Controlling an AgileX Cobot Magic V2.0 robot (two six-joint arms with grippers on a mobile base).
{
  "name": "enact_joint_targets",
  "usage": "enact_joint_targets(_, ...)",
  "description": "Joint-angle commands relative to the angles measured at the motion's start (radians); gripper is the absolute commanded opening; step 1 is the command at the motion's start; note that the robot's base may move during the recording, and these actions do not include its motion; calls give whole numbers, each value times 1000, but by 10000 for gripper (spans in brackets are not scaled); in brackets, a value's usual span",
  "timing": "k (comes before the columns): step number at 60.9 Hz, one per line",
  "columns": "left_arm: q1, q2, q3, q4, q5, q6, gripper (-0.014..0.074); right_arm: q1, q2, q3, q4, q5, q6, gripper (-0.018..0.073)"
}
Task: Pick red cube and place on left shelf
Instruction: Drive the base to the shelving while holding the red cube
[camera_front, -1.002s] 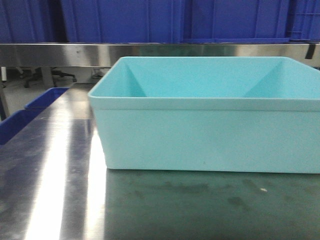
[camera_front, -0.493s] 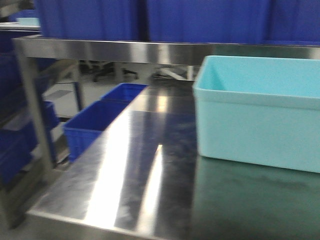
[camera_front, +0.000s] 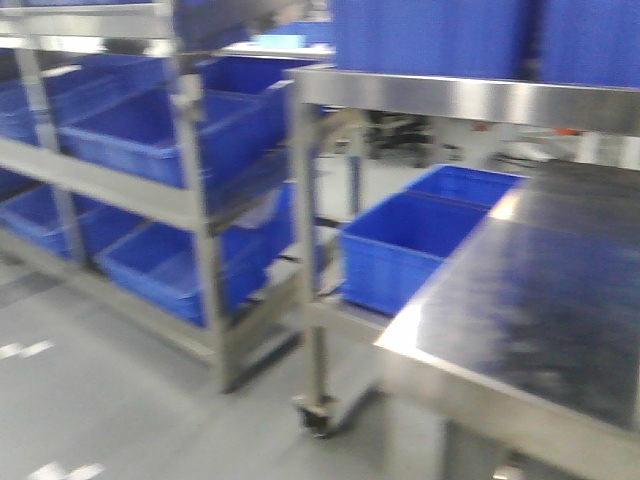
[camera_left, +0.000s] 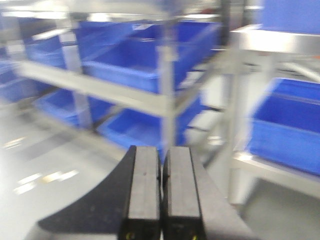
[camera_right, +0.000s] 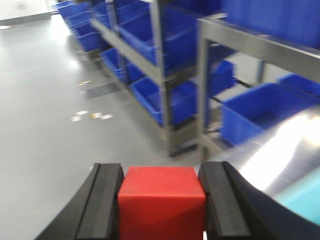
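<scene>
My right gripper (camera_right: 161, 172) is shut on the red cube (camera_right: 161, 202), which fills the gap between its two black fingers in the right wrist view. My left gripper (camera_left: 161, 155) is shut and empty, its fingers pressed together. The left shelf (camera_front: 190, 215), a stainless-steel rack with blue crates on its tiers, stands at the left of the front view. It also shows in the left wrist view (camera_left: 167, 102) and in the right wrist view (camera_right: 160, 75), beyond the grippers. Neither gripper shows in the front view.
A shiny steel table (camera_front: 530, 300) fills the right of the front view, with an upper rail (camera_front: 470, 98) carrying blue crates. Blue crates (camera_front: 420, 245) sit behind the table's left edge. A castor (camera_front: 315, 412) stands on the grey floor (camera_front: 110, 400). A pale teal corner (camera_right: 307, 200) shows at lower right of the right wrist view.
The front view has swung left. The teal tub that filled it has left the frame, and the steel rack with blue crates has come into view on the left.
</scene>
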Motion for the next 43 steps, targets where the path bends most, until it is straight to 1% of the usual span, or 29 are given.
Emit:
enact_joint_targets(1,-1,-17,23,-5,-86,-1,102,-1,6,-27,3,-85,-8,174)
enact_joint_targets(43,-1,-17,23,-5,-86,-1,102,-1,6,-27,3,-85,-8,174)
